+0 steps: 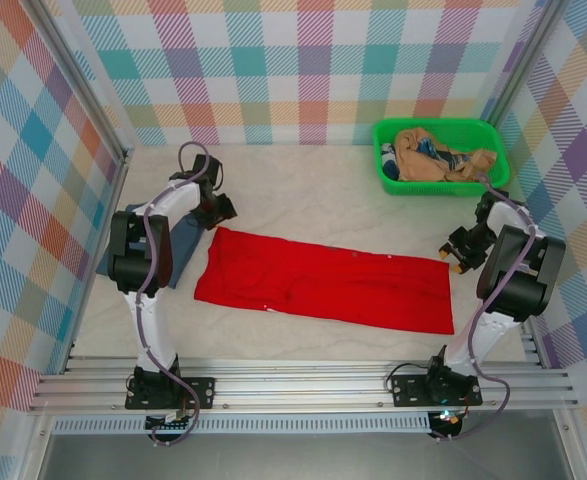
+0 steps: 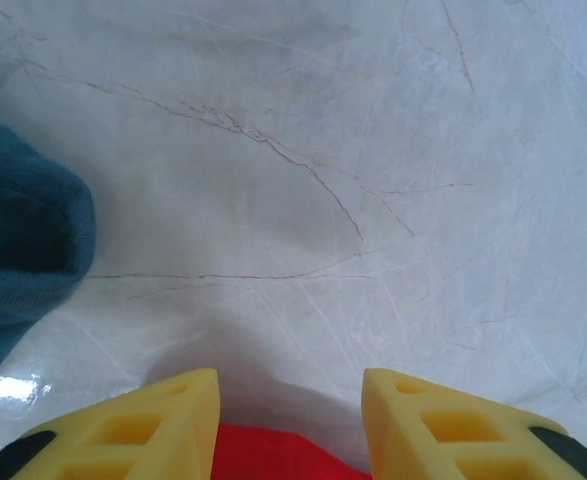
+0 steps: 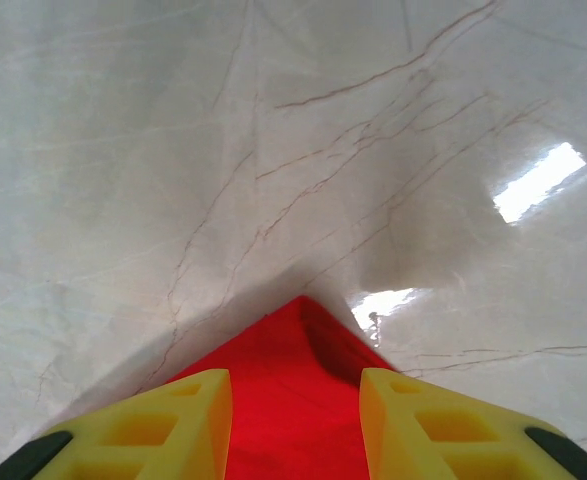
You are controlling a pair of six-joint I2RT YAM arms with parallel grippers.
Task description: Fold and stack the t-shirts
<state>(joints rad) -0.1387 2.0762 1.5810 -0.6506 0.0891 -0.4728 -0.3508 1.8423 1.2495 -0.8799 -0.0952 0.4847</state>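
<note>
Left gripper (image 2: 288, 392) released, jaws part open, over the far-left corner of the red t-shirt (image 1: 323, 285). Right gripper (image 3: 295, 392) also released, straddling its far-right corner, nothing clamped.

Red t-shirt (image 3: 291, 425) corner lies within the part-open hand (image 3: 293, 380).

Blue shirt (image 1: 186, 255) half hidden behind left arm (image 1: 145, 250); red shirt (image 2: 273, 455) wholly in view.

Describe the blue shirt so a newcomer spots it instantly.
Find the pale table, then the long red shirt across its middle. Just off that shirt's left end, partly under the left arm, lies the slate-blue shirt: smaller, darker, bundled rather than spread flat.
</note>
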